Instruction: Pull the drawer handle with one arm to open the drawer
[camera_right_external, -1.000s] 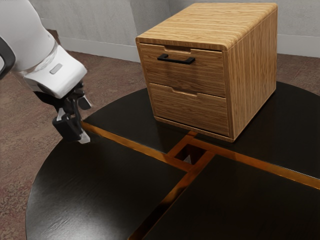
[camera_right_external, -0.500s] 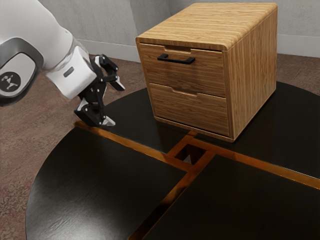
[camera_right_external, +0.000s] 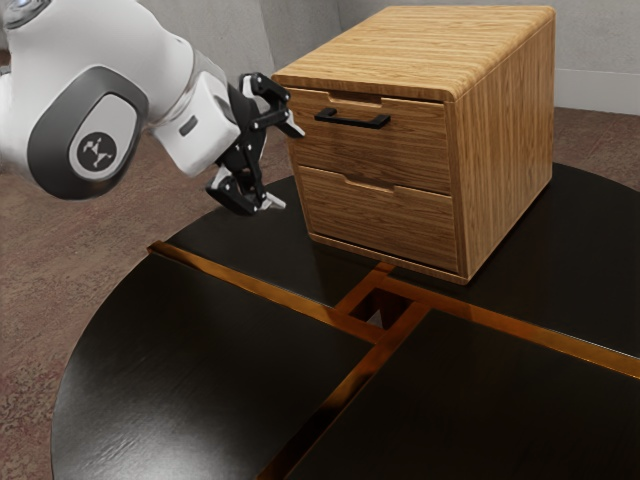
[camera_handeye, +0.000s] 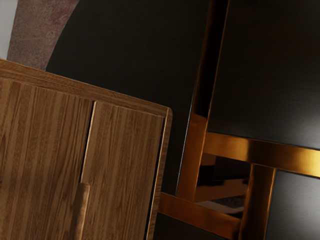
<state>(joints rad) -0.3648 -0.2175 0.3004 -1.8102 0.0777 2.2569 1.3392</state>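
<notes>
Spreading across the foreground is the dark round table (camera_right_external: 200, 380) with its copper inlay. Over its far edge the gripper (camera_right_external: 283, 167) hangs with fingers spread wide, holding nothing, just beside the wooden cabinet (camera_right_external: 500, 130). Beyond it, the black drawer handle (camera_right_external: 352, 118) sits untouched on the top drawer (camera_right_external: 410, 150), which lies flush with the cabinet's front.

A round black table (camera_right_external: 190, 390) fills the lower frame, crossed by copper strips (camera_right_external: 262, 291) meeting at a small square opening (camera_right_external: 381, 311) (near centre). Mottled reddish-brown floor (camera_right_external: 60, 250) lies at left; a grey wall (camera_right_external: 305, 25) with pale baseboard (camera_right_external: 600, 90) runs along the top.
</notes>
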